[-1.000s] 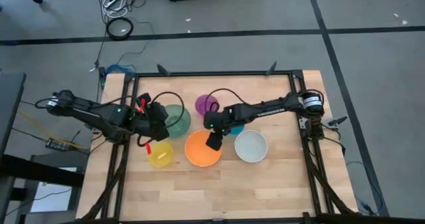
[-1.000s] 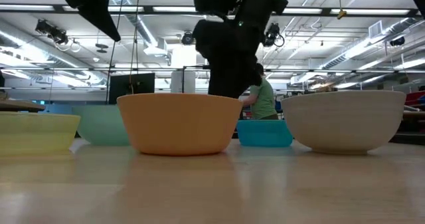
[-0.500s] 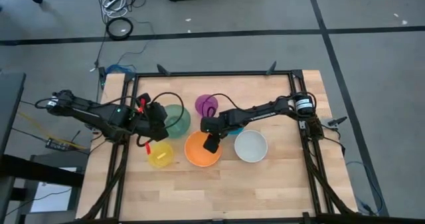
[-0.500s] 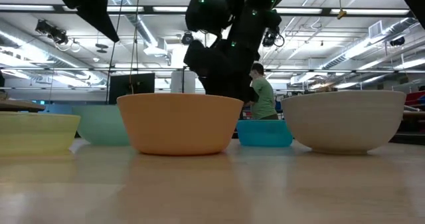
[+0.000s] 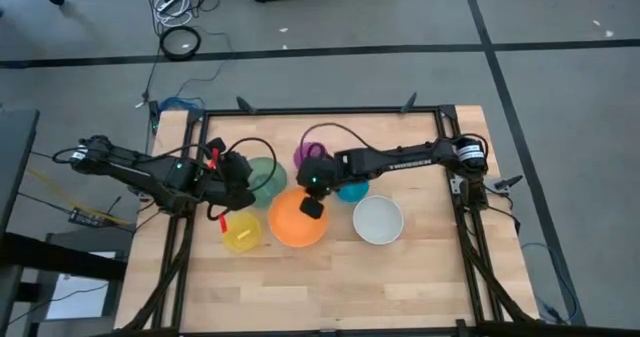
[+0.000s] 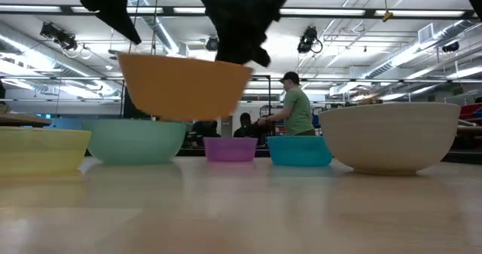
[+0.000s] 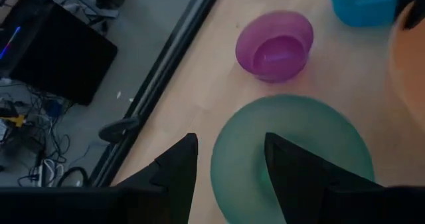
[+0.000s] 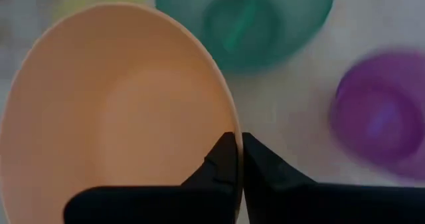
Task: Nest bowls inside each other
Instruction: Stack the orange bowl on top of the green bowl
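Note:
The orange bowl hangs above the table in my right gripper, which is shut on its rim; the low view shows the orange bowl clear of the wood. The sage green bowl, purple bowl, blue bowl, white bowl and yellow bowl each rest on their bases on the table. My left gripper hovers open over the green bowl's left edge, touching nothing. My right gripper pinches the orange bowl's rim on the side toward the table's right, one finger inside the bowl and one outside. The fingers slant down from the right. The bowl is lifted clear of the table, mouth up and slightly tilted.
The green bowl stands just left of and beyond the lifted orange bowl, with the purple bowl and blue bowl behind. The white bowl is to the right, the yellow bowl to the left. Bare wood lies along the near edge.
My right gripper has shut on the orange bowl's rim and risen, drifting toward the table's left. The orange bowl, which stood on the table, is now lifted clear and sits a little left of where it was, nearer the green bowl.

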You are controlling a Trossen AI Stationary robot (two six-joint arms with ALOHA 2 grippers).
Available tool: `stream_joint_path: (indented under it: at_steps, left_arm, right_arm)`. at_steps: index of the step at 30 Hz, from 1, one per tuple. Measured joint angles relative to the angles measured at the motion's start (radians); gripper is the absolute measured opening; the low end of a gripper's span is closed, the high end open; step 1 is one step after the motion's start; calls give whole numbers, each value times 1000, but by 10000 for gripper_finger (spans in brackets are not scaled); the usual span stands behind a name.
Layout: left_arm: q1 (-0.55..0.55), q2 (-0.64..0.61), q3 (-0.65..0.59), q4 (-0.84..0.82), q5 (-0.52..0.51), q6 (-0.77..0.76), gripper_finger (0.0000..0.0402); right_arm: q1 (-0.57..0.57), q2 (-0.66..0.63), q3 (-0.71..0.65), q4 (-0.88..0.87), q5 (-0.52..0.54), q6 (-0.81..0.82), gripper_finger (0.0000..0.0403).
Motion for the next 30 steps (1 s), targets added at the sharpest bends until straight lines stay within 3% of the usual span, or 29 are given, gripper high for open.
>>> stream_joint_path:
  at_steps: [9, 23, 26, 30]
  left_arm:
    - [0, -2, 15, 67, -122, 13, 184]
    - [0, -3, 286, 125, -140, 242, 184]
    - [0, -3, 306, 127, -139, 262, 184]
    - [0, -8, 309, 122, -136, 262, 184]
  right_arm:
    - [-106, 15, 44, 217, 3, -71, 1]
    - [-200, 189, 43, 539, -141, -25, 1]
    - [-201, 214, 43, 555, -148, -21, 14]
    - [-201, 234, 42, 563, -152, -2, 61]
